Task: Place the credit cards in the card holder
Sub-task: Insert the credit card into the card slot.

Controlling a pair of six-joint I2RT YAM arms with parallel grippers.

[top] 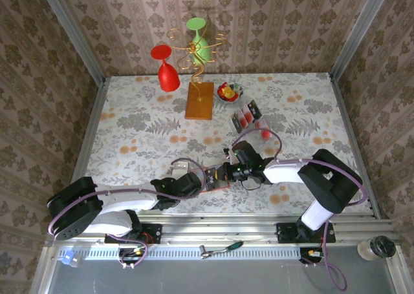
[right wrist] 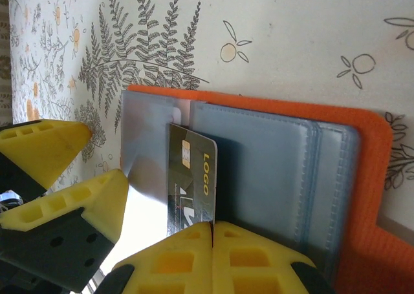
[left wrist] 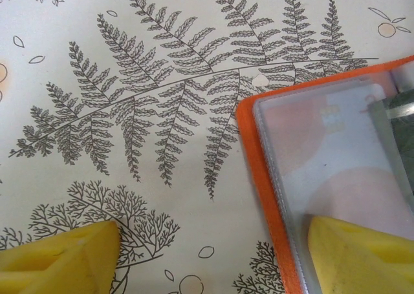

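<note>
The card holder lies open on the table, orange outside with grey-blue pockets inside. My right gripper is shut on a dark credit card marked "LOGO", held on edge with its far end at a clear pocket. My left gripper is open. One yellow finger is over the bare table and the other presses on the holder's clear pocket. A pale card shows through that pocket. In the top view both grippers meet at the holder. More credit cards lie further back.
A small bowl of red and yellow pieces stands behind the loose cards. An orange-brown block carries a gold wire stand with a red glass and a green glass. Patterned walls enclose the table on three sides.
</note>
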